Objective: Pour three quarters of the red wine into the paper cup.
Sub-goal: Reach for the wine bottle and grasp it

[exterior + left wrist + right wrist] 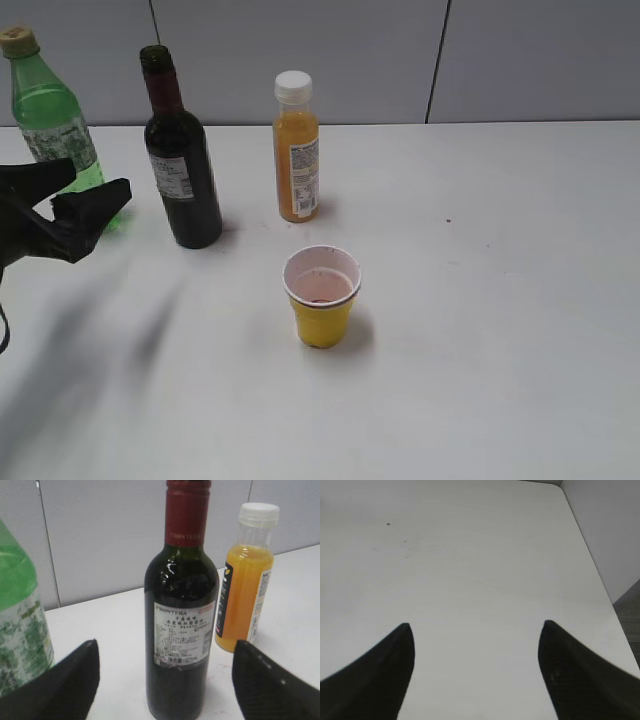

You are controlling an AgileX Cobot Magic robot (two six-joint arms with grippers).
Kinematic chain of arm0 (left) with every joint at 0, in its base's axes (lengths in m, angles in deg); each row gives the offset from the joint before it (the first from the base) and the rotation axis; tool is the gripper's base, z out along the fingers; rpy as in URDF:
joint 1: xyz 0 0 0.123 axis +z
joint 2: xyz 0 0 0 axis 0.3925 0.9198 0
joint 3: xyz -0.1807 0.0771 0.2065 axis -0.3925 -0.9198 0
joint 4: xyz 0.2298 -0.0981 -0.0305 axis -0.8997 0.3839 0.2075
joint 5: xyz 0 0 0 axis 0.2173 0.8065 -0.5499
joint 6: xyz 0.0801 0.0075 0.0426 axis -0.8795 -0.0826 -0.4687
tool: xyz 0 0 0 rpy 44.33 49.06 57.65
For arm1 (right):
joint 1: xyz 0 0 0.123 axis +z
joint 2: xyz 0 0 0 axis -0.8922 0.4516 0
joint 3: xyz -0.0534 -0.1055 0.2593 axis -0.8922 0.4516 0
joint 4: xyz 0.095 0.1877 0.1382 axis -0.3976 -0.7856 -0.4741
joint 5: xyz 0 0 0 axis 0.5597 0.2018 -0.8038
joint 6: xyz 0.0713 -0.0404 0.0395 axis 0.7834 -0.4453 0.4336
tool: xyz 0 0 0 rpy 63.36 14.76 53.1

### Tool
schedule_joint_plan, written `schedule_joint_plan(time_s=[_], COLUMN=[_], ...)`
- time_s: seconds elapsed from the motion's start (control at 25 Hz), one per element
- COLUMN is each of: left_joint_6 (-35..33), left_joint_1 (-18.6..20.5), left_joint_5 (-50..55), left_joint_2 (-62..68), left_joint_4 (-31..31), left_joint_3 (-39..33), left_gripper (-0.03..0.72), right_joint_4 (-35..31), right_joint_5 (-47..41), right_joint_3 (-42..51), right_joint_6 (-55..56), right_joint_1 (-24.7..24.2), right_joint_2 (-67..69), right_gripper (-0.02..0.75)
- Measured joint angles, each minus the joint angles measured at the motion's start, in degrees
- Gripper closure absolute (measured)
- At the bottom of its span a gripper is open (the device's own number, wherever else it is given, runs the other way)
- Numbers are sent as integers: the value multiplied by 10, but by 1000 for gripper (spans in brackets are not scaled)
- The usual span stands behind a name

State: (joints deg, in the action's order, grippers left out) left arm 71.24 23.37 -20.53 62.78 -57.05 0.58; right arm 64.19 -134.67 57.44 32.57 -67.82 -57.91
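Two end effectors, both spread wide and holding nothing. Left end effector [85, 205] sits left of the wine bottle [182, 160], lined up on its body; right end effector [475, 645] faces bare bench [480, 555]. Red wine remains in the upright, uncapped bottle; paper cup [321, 295] stands in front. Risk: an off-centre grip could topple the bottle, or clip the green soda bottle [50, 115] alongside.

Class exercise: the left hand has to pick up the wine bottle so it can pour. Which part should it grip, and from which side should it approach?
Grip the wide cylindrical body of the wine bottle, around the white label, not the narrow neck. Approach level from the bottle's left in the exterior view, where the open left hand already faces it. The bottle stands upright, and the green soda bottle and orange juice bottle on either side appear to leave room for the fingers.
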Motion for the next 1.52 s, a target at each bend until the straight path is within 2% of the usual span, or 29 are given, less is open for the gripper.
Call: schedule_joint_plan(time_s=[0.16, 0.8, 1.08, 1.2, 1.52], left_joint_6=[-24, -98, -100, -86, 35], left_joint_1=[-1, -52, -57, -57, -58], left_joint_5=[5, 69, 73, 64, 63], left_joint_2=[25, 116, 141, 143, 151], left_joint_4=[-16, -19, -9, 3, -4], left_joint_3=[36, 135, 160, 166, 191], left_gripper=[59, 59, 59, 59, 59], right_joint_4=[0, 0, 1, 1, 1], right_joint_5=[0, 0, 0, 0, 0], right_joint_3=[0, 0, 0, 0, 0], right_joint_6=[0, 0, 0, 0, 0], right_joint_1=[0, 0, 0, 0, 0], right_joint_2=[0, 0, 0, 0, 0], right_gripper=[155, 155, 155, 155, 155])
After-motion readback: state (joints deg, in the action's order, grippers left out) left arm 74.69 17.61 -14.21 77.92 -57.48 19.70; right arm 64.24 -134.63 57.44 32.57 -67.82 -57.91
